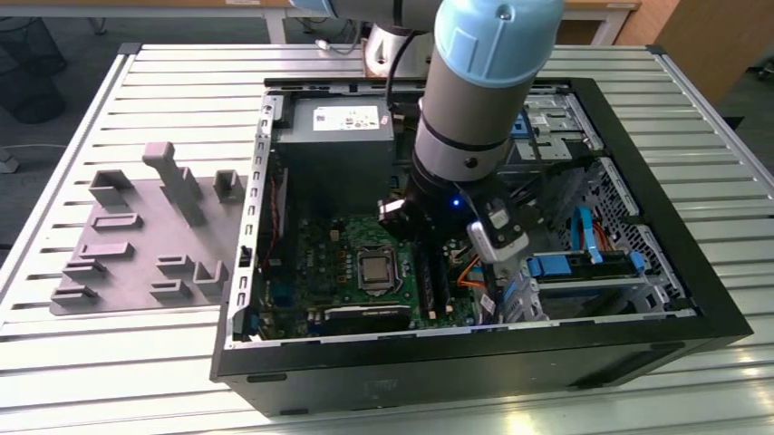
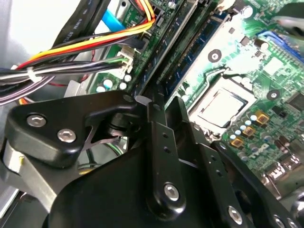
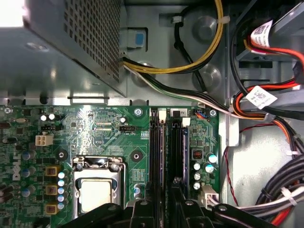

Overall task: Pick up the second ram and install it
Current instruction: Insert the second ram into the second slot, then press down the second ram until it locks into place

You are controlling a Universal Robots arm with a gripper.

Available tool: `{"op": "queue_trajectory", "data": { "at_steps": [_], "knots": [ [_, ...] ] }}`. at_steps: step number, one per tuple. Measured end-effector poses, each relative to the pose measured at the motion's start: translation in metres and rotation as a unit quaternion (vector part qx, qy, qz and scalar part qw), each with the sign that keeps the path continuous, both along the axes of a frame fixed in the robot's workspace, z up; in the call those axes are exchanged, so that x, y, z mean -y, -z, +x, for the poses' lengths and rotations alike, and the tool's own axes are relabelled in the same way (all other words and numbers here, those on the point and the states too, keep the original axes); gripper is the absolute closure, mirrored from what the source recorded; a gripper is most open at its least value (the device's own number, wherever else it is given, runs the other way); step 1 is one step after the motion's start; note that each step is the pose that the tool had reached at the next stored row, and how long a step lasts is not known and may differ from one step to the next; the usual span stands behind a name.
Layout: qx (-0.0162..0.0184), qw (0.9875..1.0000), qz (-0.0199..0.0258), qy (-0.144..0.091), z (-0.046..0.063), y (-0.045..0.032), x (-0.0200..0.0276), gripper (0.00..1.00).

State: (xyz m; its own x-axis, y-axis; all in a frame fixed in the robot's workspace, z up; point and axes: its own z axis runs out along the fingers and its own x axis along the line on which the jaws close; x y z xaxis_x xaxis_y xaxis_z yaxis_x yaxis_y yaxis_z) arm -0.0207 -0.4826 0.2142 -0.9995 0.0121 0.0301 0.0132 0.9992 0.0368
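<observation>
Hand (image 2: pixel 156 102) down inside open PC case (image 1: pixel 677 272), tips at memory slots (image 3: pixel 167 156) beside CPU socket (image 3: pixel 97 185). Part open around second ram (image 2: pixel 190 54), stick standing on edge in slot, running away from tips. Cable bundle (image 2: pixel 71 61) close on one side, motherboard (image 3: pixel 85 128) open on other. Little side room.

In the second wrist view we look past the black gripper (image 2: pixel 156 102) at the green motherboard (image 2: pixel 266 71). Its fingertips sit at the memory slots (image 2: pixel 178 52), seemingly over a blue-green ram (image 2: pixel 202 42). The processor socket (image 2: pixel 223 107) lies beside; coloured cables (image 2: pixel 71 52) run nearby.
</observation>
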Motion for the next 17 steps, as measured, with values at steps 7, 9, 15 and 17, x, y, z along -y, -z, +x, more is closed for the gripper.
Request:
{"op": "queue_trajectory", "data": {
  "at_steps": [7, 9, 15, 17],
  "knots": [
    [-0.0004, 1.0, -0.0005, 0.0, 0.0, -0.0172, 0.0, 0.73],
    [-0.0005, 1.0, -0.0004, 0.0, 0.0, -0.0172, 0.0, 0.8],
    [-0.0006, 1.0, -0.0005, 0.0, 0.0, -0.0173, 0.0, 0.89],
    [-0.0006, 1.0, -0.0006, 0.0, 0.0, -0.0172, 0.0, 0.89]
  ]
}}
